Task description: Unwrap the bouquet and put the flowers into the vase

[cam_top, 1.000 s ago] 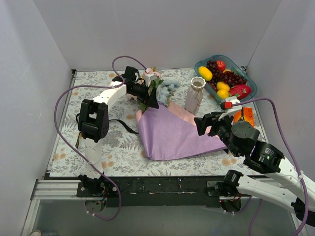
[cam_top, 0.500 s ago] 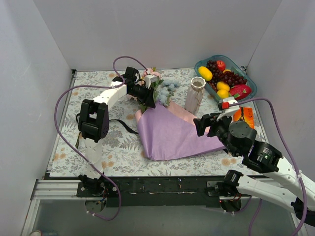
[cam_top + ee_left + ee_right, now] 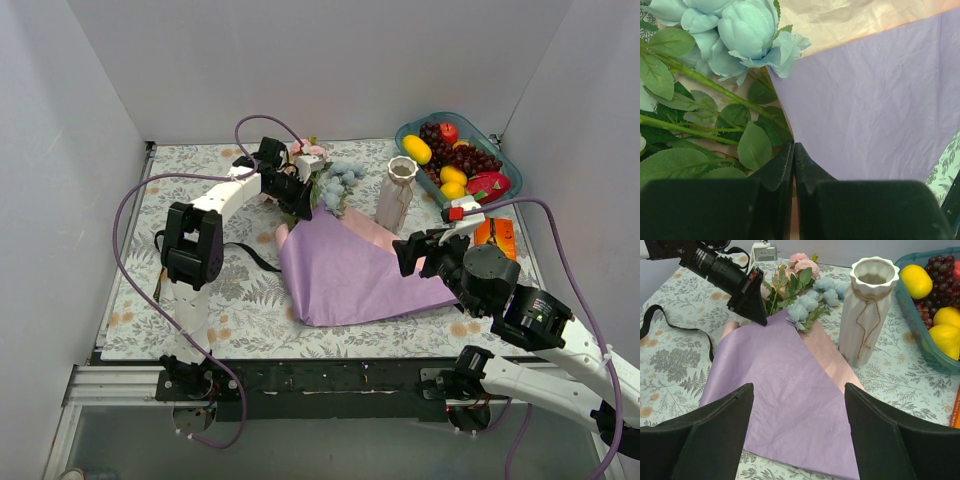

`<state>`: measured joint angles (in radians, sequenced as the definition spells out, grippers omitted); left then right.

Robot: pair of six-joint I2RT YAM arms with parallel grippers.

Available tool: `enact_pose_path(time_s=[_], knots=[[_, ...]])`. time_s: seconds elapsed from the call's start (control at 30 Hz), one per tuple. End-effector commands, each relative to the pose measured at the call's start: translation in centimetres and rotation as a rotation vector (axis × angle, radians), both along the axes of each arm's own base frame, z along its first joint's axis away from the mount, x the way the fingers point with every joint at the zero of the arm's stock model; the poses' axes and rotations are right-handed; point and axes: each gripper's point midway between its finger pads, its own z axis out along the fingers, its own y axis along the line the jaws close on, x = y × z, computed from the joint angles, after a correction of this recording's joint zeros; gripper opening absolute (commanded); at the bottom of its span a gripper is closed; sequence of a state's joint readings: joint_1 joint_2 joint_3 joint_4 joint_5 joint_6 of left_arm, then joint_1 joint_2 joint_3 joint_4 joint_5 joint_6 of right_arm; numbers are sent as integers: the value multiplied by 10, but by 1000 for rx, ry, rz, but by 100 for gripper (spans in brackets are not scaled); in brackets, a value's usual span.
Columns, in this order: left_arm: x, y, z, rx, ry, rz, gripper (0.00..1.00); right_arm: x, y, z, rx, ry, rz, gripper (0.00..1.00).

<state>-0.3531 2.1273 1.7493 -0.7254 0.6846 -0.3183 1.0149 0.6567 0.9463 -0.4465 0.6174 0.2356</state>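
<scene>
Top view: flowers (image 3: 322, 178) lie at the vase's (image 3: 396, 195) 9 o'clock, heads pointing 12, stems toward 6, meeting the paper (image 3: 350, 270). Left gripper (image 3: 794, 150) is pinched shut at the paper's edge, catch unclear; right gripper (image 3: 798, 386) gapes wide, empty.

Left hand (image 3: 793, 150) extended forward, jaws pressed together; right hand (image 3: 797, 400) jaws wide apart.

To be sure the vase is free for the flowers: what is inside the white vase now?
Through the mouth of the vase only its pale inner wall shows, and no stem stands in it. Its bottom cannot be seen, because the narrow neck hides it.
</scene>
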Motion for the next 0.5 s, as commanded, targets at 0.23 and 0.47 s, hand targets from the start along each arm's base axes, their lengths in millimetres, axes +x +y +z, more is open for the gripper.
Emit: enact_pose_path(time_s=[0.23, 0.47], knots=[[-4, -11, 53, -46, -97, -47, 0, 0, 2, 28, 60, -52, 11, 79], [-37, -16, 146, -177, -198, -146, 0, -1, 3, 34, 55, -65, 25, 79]])
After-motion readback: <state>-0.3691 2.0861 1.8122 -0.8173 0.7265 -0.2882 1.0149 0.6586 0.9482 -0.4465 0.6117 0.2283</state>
